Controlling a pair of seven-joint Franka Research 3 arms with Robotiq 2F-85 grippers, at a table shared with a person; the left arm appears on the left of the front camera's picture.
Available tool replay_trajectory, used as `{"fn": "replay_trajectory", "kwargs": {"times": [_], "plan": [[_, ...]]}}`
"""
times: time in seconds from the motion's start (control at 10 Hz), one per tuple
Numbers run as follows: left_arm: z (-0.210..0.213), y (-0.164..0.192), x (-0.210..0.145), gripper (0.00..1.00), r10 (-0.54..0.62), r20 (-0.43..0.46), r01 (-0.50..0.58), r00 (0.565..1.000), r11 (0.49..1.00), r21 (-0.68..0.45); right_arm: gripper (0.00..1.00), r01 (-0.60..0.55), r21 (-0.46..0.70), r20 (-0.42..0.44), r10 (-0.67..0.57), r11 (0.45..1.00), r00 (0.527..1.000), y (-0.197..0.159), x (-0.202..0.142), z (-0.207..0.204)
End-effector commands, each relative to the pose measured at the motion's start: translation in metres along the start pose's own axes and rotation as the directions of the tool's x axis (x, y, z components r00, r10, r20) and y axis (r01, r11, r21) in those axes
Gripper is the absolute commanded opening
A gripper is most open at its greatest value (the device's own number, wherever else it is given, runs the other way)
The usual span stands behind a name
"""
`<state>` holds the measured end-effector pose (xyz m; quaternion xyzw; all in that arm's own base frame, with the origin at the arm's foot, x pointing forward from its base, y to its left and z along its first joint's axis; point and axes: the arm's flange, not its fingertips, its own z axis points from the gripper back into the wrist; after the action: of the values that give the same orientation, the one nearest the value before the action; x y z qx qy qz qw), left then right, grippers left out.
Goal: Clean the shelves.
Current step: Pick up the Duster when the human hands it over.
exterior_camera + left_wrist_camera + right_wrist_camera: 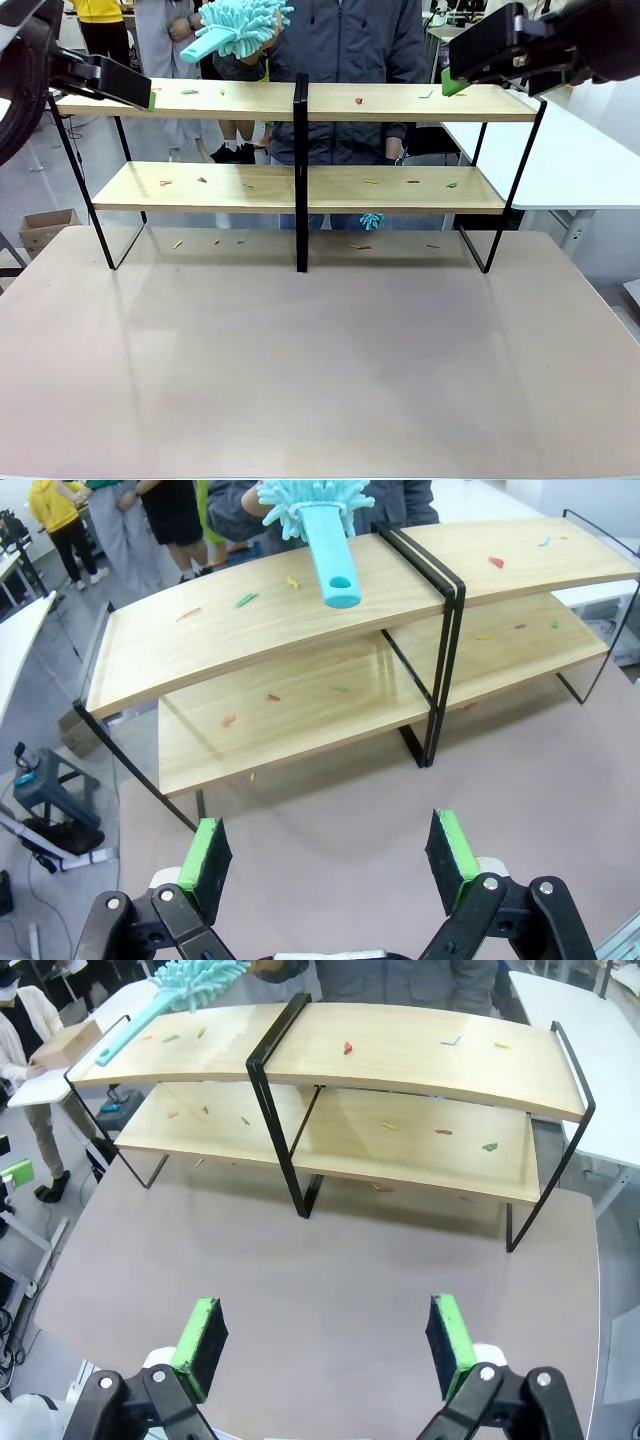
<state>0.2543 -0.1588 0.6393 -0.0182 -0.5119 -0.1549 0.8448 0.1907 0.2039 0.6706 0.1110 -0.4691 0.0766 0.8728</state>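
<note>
Matte tbl (320, 380), long light-wood shelves (250, 100)

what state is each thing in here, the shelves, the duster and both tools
shelves, upright on the table, both boards littered with small coloured scraps
duster, held up by a person above the top board, handle pointing towards the robot
left tool, open, empty, above the table
right tool, open, empty, above the table
</note>
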Motion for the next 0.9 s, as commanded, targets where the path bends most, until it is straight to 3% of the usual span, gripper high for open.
{"fn": "replay_trajectory", "kwargs": {"times": [0.0, 0.8], "plan": [[-0.0007, 0.0019, 0.0001, 1.0, -0.009, -0.001, 0.009, 1.0, 1.0, 0.007, 1.0, -0.013, -0.001, -0.005, 0.013, 1.0, 1.0, -0.003, 0.003, -0.0053], [-0.0007, 0.0019, 0.0001, 1.0, -0.009, -0.001, 0.009, 1.0, 1.0, 0.007, 1.0, 0.001, 0.001, -0.015, -0.001, 1.0, 1.0, -0.0004, -0.0002, -0.006]]}}
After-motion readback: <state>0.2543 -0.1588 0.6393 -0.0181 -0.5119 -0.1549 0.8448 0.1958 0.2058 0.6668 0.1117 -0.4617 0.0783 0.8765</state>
